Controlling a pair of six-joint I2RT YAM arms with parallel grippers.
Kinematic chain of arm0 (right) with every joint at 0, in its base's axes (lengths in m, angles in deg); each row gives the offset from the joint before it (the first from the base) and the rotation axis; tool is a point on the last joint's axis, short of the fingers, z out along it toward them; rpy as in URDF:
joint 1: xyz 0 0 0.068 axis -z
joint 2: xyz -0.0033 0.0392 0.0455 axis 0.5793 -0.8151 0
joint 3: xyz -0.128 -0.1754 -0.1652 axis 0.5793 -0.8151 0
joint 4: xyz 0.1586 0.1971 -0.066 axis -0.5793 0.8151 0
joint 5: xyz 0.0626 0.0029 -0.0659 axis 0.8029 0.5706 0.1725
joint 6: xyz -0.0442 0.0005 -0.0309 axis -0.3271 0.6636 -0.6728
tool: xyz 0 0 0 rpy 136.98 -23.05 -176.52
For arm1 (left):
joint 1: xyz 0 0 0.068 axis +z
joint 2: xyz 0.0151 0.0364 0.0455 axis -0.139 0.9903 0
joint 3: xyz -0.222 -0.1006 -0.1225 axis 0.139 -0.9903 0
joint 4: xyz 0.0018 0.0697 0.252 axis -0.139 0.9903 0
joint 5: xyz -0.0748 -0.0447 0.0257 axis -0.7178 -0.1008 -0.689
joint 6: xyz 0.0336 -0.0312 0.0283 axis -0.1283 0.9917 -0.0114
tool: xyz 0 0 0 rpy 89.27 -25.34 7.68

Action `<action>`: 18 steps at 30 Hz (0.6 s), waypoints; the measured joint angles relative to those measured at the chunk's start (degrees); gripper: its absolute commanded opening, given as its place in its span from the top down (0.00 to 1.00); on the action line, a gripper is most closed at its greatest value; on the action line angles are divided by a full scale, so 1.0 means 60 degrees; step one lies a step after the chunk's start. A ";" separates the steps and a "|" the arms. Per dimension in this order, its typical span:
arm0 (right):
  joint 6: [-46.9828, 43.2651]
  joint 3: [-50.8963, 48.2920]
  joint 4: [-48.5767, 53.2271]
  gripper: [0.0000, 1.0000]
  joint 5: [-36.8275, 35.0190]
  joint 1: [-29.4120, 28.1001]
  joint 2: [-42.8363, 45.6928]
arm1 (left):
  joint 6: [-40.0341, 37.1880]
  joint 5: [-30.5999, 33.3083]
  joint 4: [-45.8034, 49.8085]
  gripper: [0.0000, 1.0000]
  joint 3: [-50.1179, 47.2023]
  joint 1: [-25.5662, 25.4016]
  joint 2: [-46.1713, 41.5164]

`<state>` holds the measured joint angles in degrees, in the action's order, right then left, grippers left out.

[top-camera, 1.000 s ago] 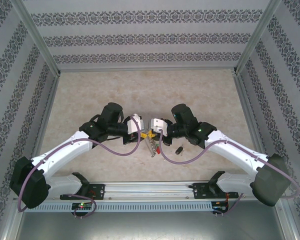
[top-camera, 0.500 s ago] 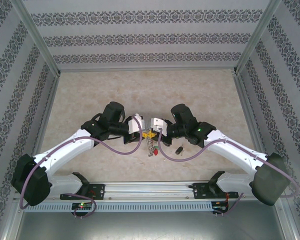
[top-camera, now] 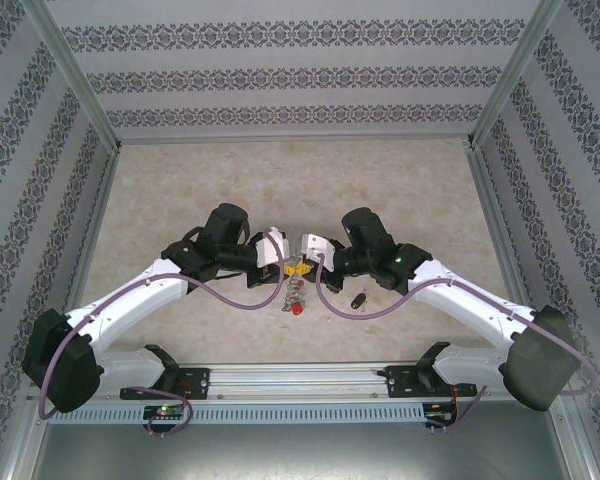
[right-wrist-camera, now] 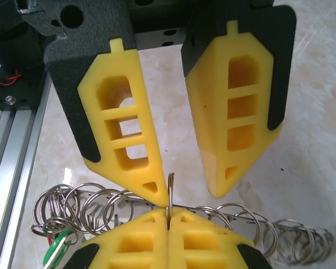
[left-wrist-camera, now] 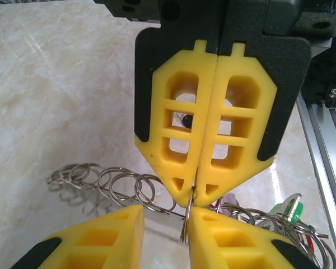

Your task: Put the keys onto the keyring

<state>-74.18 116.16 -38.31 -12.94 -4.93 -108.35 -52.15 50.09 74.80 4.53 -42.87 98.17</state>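
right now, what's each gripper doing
left gripper: open, jaws either side of the keyring
right gripper: shut on the keyring

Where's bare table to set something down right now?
Free: the far half of the table up to the rear wall, and the strips left of the left arm and right of the right arm. Crowded: centre, where the left tool and right tool meet at the keyring and red key; the black key lies just right of them.

walls (top-camera: 300,80): striped floral wallpaper | tabletop (top-camera: 280,180): beige marble-look | frame posts (top-camera: 72,75): grey metal | light: even
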 measured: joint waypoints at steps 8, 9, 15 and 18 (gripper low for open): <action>0.0062 0.0000 -0.0160 1.00 0.0000 0.0011 0.0000 | -0.0102 -0.0044 0.0146 0.75 0.0000 0.0000 -0.0084; 0.0073 0.0000 -0.0157 1.00 0.0000 0.0011 0.0000 | -0.0124 -0.0025 0.0189 0.75 0.0000 0.0000 -0.0084; 0.0091 0.0000 -0.0175 1.00 -0.0004 0.0011 0.0000 | -0.0255 0.0000 0.0495 0.79 0.0000 0.0000 -0.0084; 0.0098 0.0000 -0.0175 1.00 -0.0004 0.0011 0.0000 | -0.0273 -0.0022 0.0528 0.77 0.0000 0.0000 -0.0084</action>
<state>-73.59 116.16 -39.36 -12.97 -4.87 -108.35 -53.79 49.96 77.97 4.53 -42.87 97.67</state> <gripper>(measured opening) 0.058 0.215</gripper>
